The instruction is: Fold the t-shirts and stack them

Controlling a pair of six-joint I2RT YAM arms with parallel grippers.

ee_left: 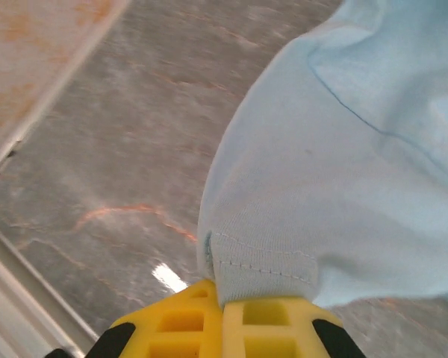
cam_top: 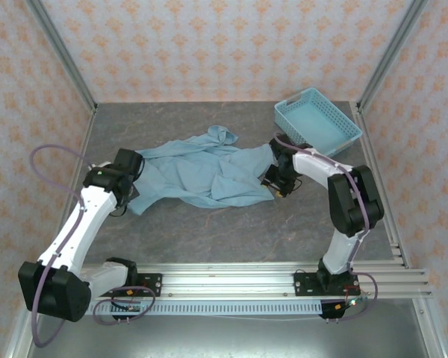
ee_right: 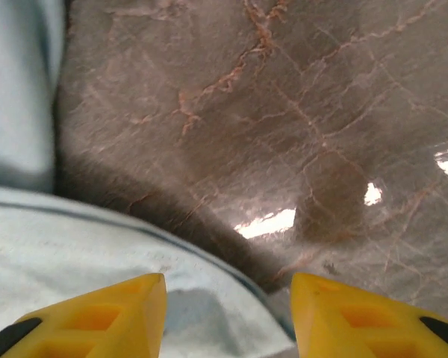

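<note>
I think I'm flattening the crumpled t-shirt in the middle of the top view: my left gripper pinches its hem, and my right gripper sits open over the cloth and should close next.

T-shirt cut by right edge; left end effector cropped below.
</note>
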